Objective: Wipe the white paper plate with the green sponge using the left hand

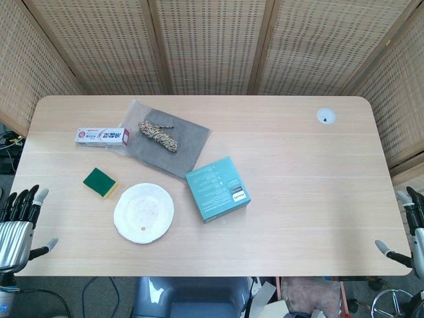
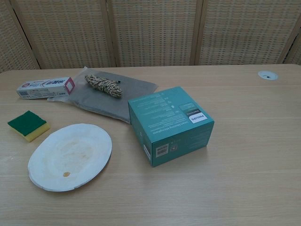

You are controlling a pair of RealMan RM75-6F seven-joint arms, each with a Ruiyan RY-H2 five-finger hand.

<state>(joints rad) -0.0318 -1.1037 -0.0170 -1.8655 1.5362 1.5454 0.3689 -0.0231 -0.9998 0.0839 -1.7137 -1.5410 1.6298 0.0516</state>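
Left hand: the left hand (image 1: pixel 18 222) hangs empty at lower left, fingers spread.
Right hand: the right hand (image 1: pixel 405 242), lower right, fingers apart, holds nothing.
Sponge: the sponge (image 1: pixel 100 183) lies on the counter (image 1: pixel 305 179), just upper left of the plate (image 1: pixel 144 213).

A: Head view sits high, looks almost straight down. Takes in the whole table (image 1: pixel 298 199), screens along the far edge, floor at the near edge, and a hand at each lower corner: left hand (image 1: pixel 20 222), right hand (image 1: pixel 407 232).

B: Chest view is low and close, facing forward across the tabletop toward the screens. No hands in it.

A: Shared ground: plate (image 1: pixel 144 212) (image 2: pixel 70 156), sponge (image 1: pixel 100 182) (image 2: pixel 28 125), box (image 1: pixel 217 189) (image 2: pixel 170 125), and the table's left-centre.
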